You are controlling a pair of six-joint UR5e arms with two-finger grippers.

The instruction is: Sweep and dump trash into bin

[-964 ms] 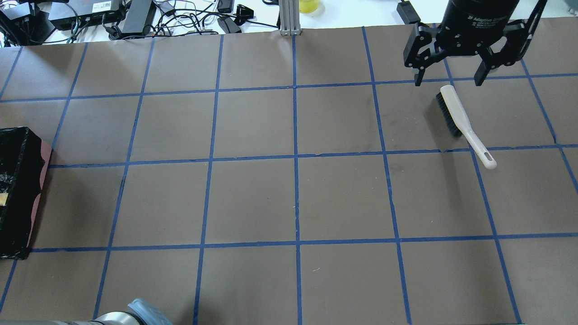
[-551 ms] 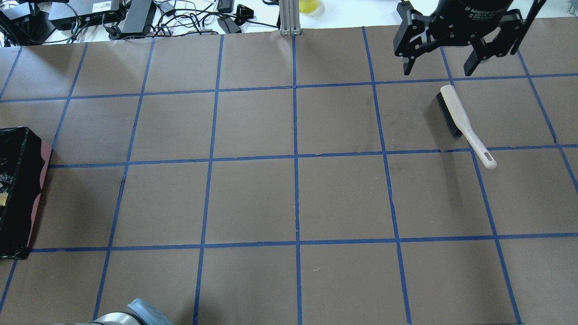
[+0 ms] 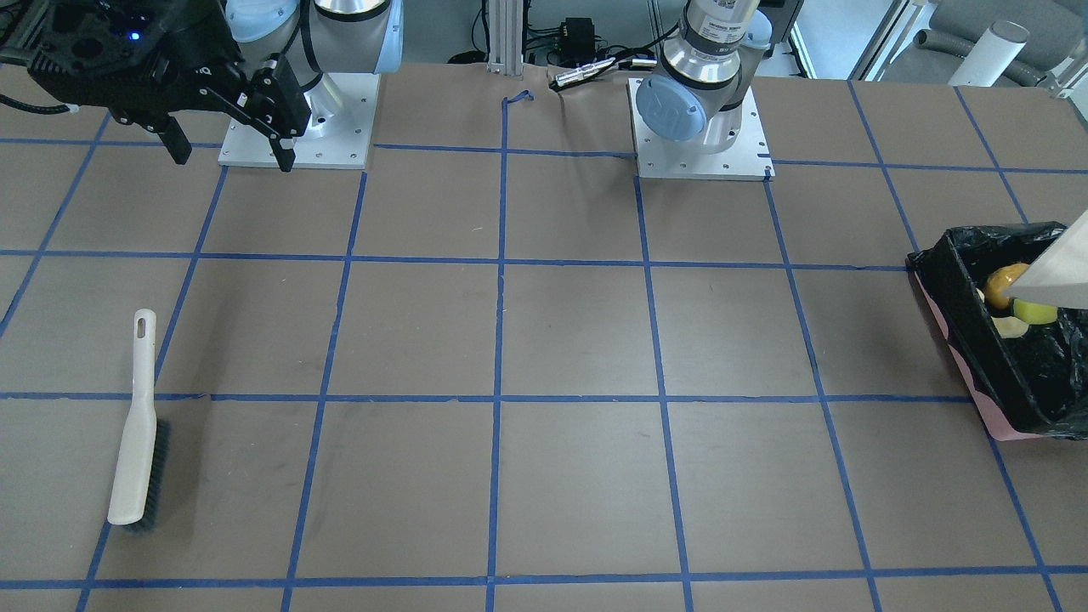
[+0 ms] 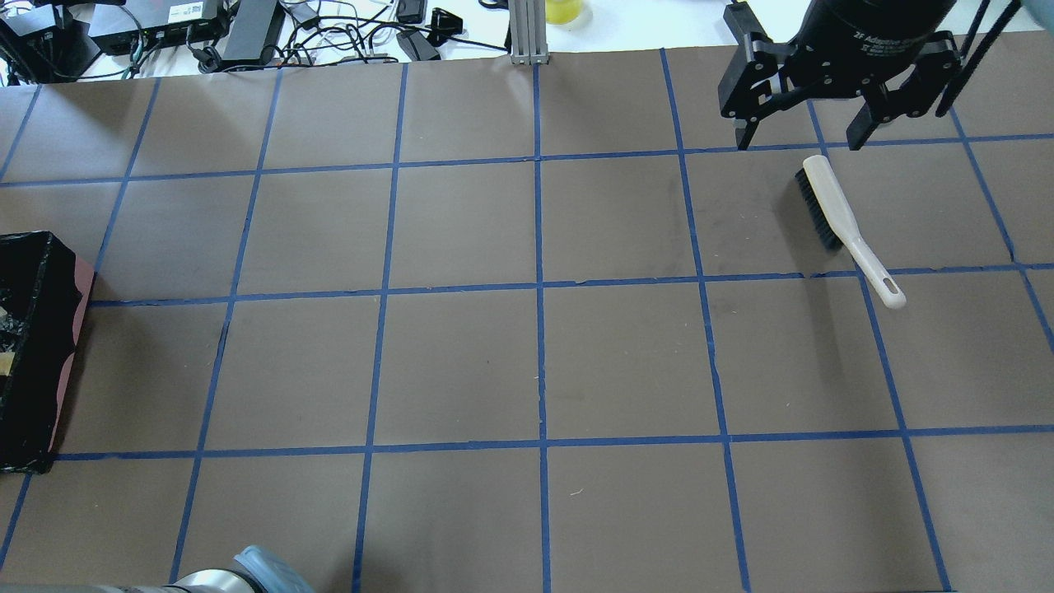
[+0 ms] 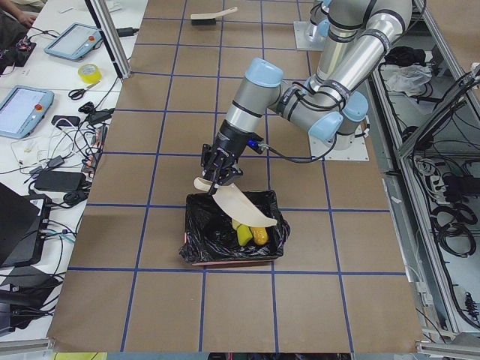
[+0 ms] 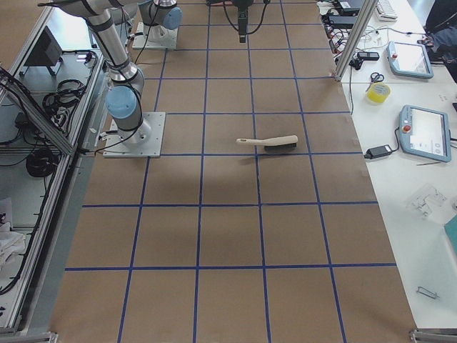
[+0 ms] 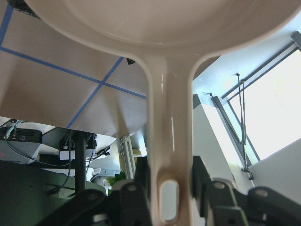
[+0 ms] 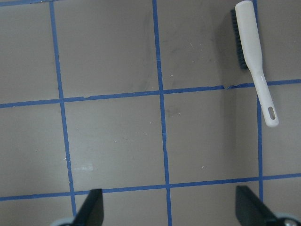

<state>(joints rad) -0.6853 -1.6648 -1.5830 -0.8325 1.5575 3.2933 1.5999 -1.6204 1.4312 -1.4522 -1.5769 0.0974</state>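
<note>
The trash (image 3: 1020, 304) lies inside the bin (image 3: 965, 327): a golden-brown lump (image 3: 1001, 277), a yellow-green sponge block (image 3: 1037, 312) and a pale curved piece (image 3: 1010, 328), close together. The bin stands at the end of the desk (image 4: 461, 362) on my left side. My left arm is bent and reaches down over it. My left gripper (image 5: 217, 171) is clenched on the handle of the beige dustpan (image 5: 241, 208), which tilts mouth-down into the bin. My right arm holds the right gripper (image 4: 800, 136) high above the desk, fingers spread wide and pointing down, grasping nothing. The brush (image 4: 832, 206) lies flat on the desk nearby, untouched.
</note>
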